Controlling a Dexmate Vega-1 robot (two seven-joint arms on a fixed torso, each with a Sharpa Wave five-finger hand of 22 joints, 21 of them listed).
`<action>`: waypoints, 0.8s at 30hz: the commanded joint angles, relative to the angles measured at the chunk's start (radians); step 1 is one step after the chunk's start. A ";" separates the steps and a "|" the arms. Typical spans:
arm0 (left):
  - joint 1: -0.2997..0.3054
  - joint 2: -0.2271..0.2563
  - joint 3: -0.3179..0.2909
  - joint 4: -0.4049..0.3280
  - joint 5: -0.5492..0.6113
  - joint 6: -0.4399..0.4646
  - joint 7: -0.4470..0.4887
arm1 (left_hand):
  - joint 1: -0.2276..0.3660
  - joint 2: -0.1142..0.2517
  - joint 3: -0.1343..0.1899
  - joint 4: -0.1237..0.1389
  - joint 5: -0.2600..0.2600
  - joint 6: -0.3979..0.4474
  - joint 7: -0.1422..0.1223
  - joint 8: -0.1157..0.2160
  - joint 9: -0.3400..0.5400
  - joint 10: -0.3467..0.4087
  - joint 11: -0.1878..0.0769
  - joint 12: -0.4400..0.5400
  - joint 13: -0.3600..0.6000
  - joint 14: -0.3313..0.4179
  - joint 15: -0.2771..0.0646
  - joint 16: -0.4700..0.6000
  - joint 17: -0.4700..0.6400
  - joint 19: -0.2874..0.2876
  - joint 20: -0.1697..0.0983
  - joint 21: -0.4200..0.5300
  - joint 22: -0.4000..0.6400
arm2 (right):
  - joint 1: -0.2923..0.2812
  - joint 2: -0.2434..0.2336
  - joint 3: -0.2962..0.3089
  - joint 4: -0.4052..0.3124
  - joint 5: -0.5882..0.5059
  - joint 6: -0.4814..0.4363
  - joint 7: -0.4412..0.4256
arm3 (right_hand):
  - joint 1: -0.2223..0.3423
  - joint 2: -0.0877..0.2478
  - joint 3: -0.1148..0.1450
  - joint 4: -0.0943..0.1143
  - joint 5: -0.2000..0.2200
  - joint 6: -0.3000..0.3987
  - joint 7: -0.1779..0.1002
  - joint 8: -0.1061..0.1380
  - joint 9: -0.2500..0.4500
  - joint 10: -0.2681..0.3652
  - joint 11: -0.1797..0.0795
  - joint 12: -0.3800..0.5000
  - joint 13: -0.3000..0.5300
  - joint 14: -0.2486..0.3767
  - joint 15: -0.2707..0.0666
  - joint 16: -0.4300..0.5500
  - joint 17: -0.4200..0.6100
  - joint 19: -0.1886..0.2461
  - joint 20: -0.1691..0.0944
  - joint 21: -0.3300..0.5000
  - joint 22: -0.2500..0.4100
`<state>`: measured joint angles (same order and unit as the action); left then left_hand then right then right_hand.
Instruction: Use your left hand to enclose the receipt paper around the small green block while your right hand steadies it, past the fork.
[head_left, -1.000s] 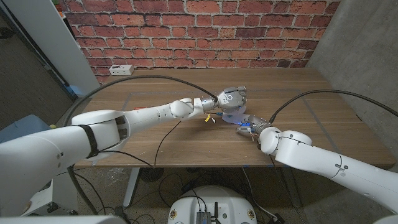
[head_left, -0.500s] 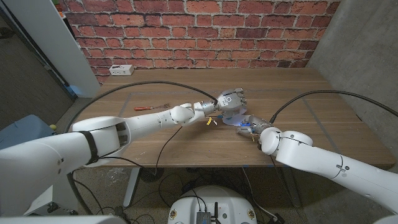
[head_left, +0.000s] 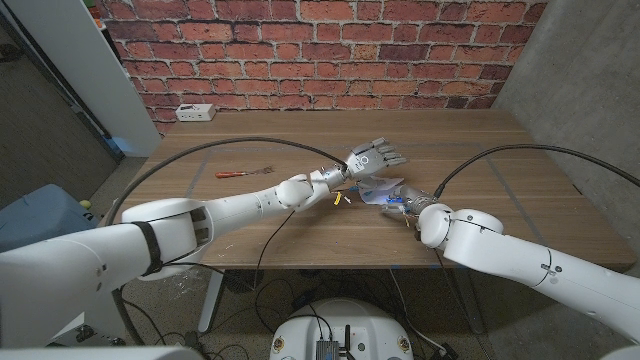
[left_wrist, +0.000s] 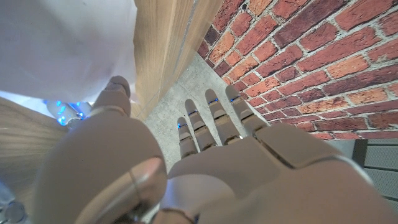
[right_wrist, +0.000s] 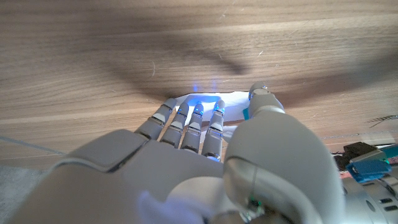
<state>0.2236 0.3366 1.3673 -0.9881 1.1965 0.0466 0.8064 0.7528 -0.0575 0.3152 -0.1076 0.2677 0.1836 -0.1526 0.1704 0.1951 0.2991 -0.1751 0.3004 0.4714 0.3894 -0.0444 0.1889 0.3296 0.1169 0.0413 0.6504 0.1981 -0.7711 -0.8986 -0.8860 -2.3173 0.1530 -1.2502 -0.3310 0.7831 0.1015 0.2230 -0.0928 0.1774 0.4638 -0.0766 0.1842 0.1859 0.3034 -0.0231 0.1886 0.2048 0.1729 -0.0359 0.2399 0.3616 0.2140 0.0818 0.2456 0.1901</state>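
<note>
The white receipt paper (head_left: 378, 188) lies crumpled on the table, past the fork (head_left: 245, 173) with its orange handle. My left hand (head_left: 373, 156) hovers just behind the paper, fingers spread and holding nothing; the left wrist view shows the same hand (left_wrist: 205, 168) splayed toward the brick wall. My right hand (head_left: 406, 204) sits at the paper's near right side. Its fingertips (right_wrist: 198, 111) and thumb press down on the receipt paper (right_wrist: 231, 104). A teal-green sliver (right_wrist: 245, 114), probably the small block, peeks out beside the thumb; the rest of it is hidden.
A small yellow tag hangs from my left wrist, just left of the paper. A white power strip (head_left: 195, 112) sits at the table's far left corner. Black cables arc over both arms. The brick wall stands behind the table's far edge.
My left hand, which was curled over the paper, has spread its fingers, uncovering the paper. The right hand has stayed in place.
</note>
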 joint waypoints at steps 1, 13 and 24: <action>0.021 -0.039 -0.025 0.083 -0.093 -0.020 0.148 | 0.022 0.057 0.033 -0.009 0.016 0.096 -0.065 0.038 0.001 0.085 -0.009 0.060 0.000 0.066 -0.142 0.030 0.006 0.086 -0.015 0.037 0.004 | 0.006 -0.003 -0.005 0.005 -0.015 0.011 -0.003 | -0.009 0.002 -0.004 -0.003 0.003 0.000 -0.001 0.000 0.001 -0.004 0.003 0.006 0.003 -0.003 0.000 -0.003 -0.002 0.004 0.005 -0.001 0.002; 0.039 0.020 -0.103 0.000 -0.284 -0.210 0.069 | 0.045 0.224 0.153 -0.013 -0.080 0.521 0.003 0.166 0.015 0.356 0.025 0.163 -0.063 0.350 -0.164 0.080 -0.004 0.251 -0.046 0.145 0.003 | -0.132 0.022 0.066 0.005 -0.125 0.133 -0.190 | 0.003 0.074 0.031 -0.001 0.014 0.043 0.014 0.016 0.000 0.029 0.008 0.022 0.002 0.052 -0.028 0.023 -0.004 0.047 -0.015 0.012 0.001; 0.046 0.132 -0.184 -0.187 -0.374 -0.356 -0.292 | -0.025 0.180 0.182 -0.024 -0.075 0.601 0.041 0.176 0.006 0.425 0.066 0.149 -0.091 0.489 -0.145 0.106 -0.025 0.498 -0.063 0.258 -0.008 | -0.205 0.140 0.084 0.041 -0.262 0.071 -0.353 | -0.019 0.069 0.032 0.007 0.015 0.038 -0.003 0.008 0.000 -0.014 -0.005 0.007 0.003 0.029 -0.027 0.019 0.001 0.041 -0.015 0.009 0.004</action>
<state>0.2608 0.3811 1.2586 -1.0319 0.9266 -0.1647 0.8014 0.7298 0.1353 0.4871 -0.1191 0.1912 0.7620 -0.1175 0.3410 0.2030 0.7173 -0.1177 0.4546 0.3828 0.8637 -0.1111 0.2904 0.3074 0.5817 -0.0178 0.8953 0.1905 -0.8974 -0.8514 -0.8288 -2.3033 0.0133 -1.1547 -0.5260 0.7784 0.1698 0.2509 -0.0932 0.1856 0.5054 -0.0648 0.1928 0.1859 0.3015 -0.0295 0.1995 0.2049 0.2228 -0.0425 0.2632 0.3599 0.2687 0.0640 0.2593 0.1906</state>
